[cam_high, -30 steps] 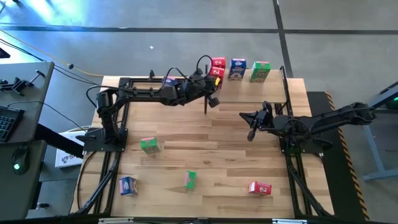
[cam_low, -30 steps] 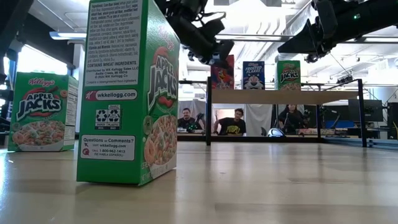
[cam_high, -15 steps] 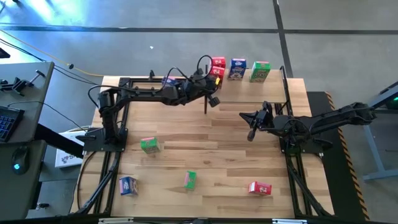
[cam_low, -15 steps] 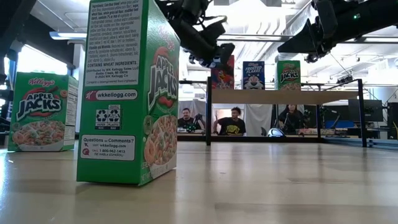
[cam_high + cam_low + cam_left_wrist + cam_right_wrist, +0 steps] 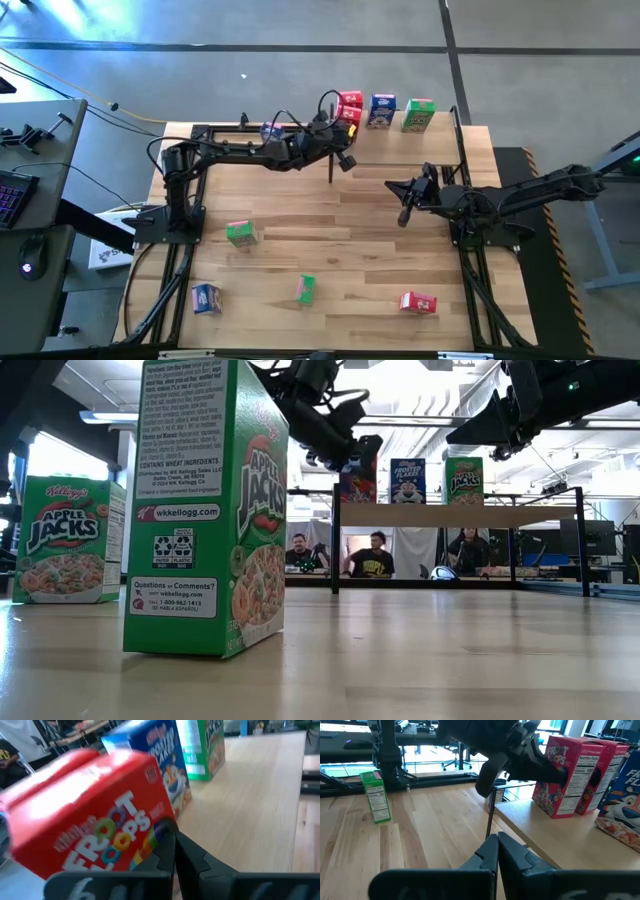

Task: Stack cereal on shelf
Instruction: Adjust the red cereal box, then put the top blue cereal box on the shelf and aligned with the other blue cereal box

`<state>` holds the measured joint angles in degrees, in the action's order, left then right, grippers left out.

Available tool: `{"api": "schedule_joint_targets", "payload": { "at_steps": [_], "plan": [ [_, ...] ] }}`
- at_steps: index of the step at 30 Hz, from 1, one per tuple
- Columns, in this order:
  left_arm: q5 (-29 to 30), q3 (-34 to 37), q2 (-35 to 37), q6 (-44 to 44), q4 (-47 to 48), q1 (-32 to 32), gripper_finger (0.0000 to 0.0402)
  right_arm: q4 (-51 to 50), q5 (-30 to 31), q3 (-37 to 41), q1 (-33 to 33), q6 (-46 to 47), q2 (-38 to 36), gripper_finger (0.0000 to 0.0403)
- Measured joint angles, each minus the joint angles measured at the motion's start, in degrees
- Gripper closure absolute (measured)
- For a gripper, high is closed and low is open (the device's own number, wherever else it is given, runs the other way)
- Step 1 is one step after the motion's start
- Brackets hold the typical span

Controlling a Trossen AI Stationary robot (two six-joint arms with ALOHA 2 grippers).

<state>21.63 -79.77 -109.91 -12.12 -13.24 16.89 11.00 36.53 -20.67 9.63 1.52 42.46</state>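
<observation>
Seen from above, a plank-wood worktop (image 5: 330, 230) carries a small light-wood shelf (image 5: 400, 130) at its far edge. On the shelf stand cereal boxes: two red boxes (image 5: 349, 106) close together, then a blue box (image 5: 381, 110), then a green box (image 5: 418, 114) in a row. The left hand (image 5: 344, 160) reaches to the shelf's left end, just beside the red boxes, its fingers closed together and empty. The right hand (image 5: 404, 213) hovers over the worktop's middle right, also closed and empty. Loose on the worktop lie two more green boxes (image 5: 240, 233) and (image 5: 306, 289), a blue one (image 5: 206, 298) and a red one (image 5: 418, 302) along the near side.
</observation>
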Motion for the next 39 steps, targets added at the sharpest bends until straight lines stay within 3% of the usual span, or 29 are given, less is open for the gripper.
{"api": "schedule_joint_targets", "payload": {
  "at_steps": [14, 20, 26, 31, 39],
  "plan": [
    [-0.03, 0.0, 0.0, 0.94, -2.15, 0.89, 0.0401, 0.02, 0.04, 0.0, 0.0, 0.07, 0.0, 0.0402],
    [-2.28, 0.0, 0.04, 1.02, -3.11, 0.49, 0.0401, 0.02, 0.0, 0.0, 0.0, 0.14, 0.0, 0.0402],
    [-6.88, 1.02, 4.68, 0.0, 3.49, -2.8, 0.0401, -0.98, -0.04, 0.0, 0.0, 1.09, 0.0, 0.0402],
    [-11.27, 8.96, 12.07, 1.33, 5.5, -7.0, 0.0401, -2.2, -0.09, 0.0, 0.0, 1.07, 0.02, 0.0402],
    [-8.57, 27.92, 27.11, 8.39, -2.02, -14.29, 0.0401, 0.71, -0.32, 0.0, -0.19, 0.89, 4.88, 0.0402]
  ]
}}
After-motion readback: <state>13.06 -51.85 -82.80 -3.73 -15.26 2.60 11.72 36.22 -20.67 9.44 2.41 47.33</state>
